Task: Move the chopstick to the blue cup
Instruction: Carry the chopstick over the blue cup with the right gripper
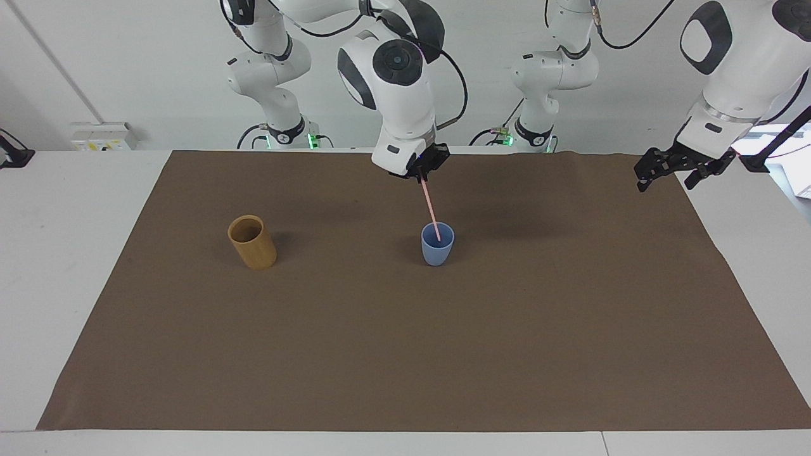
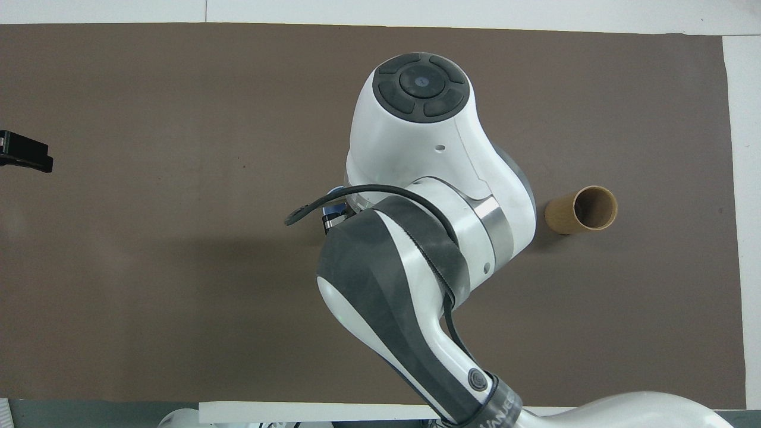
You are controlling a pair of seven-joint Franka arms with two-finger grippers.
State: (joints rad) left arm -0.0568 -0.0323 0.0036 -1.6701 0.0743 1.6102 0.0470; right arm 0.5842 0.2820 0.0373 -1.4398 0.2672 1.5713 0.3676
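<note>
On the brown mat [image 1: 405,354] covering the bench, a tan cup [image 1: 252,242] stands toward the right arm's end. Next along, the right end effector [image 1: 419,172] hangs over the blue cup [image 1: 437,248] at the mat's middle, closed on the upper end of the chopstick [image 1: 431,209], which slants down with its lower tip inside the cup's mouth. In the overhead view the right arm hides most of that cup. The left end effector [image 1: 670,170] waits with fingers apart over the mat's edge at the left arm's end.
</note>
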